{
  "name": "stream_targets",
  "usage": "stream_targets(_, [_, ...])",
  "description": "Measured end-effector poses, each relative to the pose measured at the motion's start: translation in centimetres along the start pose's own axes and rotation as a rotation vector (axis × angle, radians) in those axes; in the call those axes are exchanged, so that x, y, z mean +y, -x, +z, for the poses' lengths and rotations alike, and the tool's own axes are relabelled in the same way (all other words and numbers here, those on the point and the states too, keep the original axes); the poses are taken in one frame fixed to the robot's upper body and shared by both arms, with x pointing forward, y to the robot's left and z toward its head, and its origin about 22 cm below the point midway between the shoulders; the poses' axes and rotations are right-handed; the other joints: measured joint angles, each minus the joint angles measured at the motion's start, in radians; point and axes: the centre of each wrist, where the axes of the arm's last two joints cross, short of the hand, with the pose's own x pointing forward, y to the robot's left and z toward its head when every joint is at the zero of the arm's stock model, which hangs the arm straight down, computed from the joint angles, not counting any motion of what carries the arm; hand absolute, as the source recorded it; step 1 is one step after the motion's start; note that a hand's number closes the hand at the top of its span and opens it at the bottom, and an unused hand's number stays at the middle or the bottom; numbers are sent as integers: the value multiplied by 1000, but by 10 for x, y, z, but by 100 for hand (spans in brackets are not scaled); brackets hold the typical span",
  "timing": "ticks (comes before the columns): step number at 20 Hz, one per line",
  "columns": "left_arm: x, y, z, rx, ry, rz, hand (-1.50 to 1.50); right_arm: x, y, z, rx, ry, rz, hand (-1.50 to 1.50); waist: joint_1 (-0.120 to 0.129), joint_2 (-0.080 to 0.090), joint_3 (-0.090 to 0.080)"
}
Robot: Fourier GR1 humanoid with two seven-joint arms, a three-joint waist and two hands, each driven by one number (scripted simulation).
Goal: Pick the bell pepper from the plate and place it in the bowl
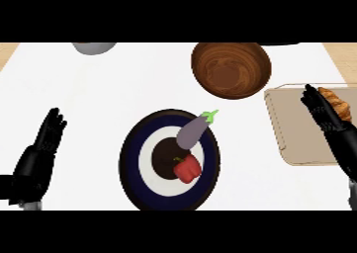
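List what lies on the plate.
A red bell pepper and a grey-purple eggplant lie on the plate. The plate's surface around them is bare.

Head view, sole camera: set high above the white counter [86, 94], facing steeply down, fairly near, framed around the round dark-blue-and-white ringed plate [147, 165], brown wooden bowl [231, 69] beyond it rightward, beige flat tray [297, 143] to its right.
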Motion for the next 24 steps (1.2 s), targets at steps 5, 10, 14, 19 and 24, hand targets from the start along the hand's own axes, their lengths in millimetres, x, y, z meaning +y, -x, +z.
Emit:
stream_targets(5, [-27, -6, -5, 9, 135, 99, 0, 36, 22, 2, 14, -25, -299, 150, 10, 16, 4])
stream_targets(10, [-62, -10, -10, 55, 276, 221, 0, 84, 63, 26, 275, 80, -474, -150, -2, 27, 3])
stream_targets(14, [-72, -19, -18, 84, 336, 263, 0, 123, 62, 33, 191, 78, -603, -150, 4, 20, 3])
stream_targets(19, [-80, -27, -28, 92, 359, 278, 0, 115, 38, 24, 125, -57, -456, -150, 8, 15, 2])
stream_targets(24, [-84, -34, -32, 100, 372, 287, 0, 82, 11, 5, 225, -170, -205, -150, 14, 13, 1])
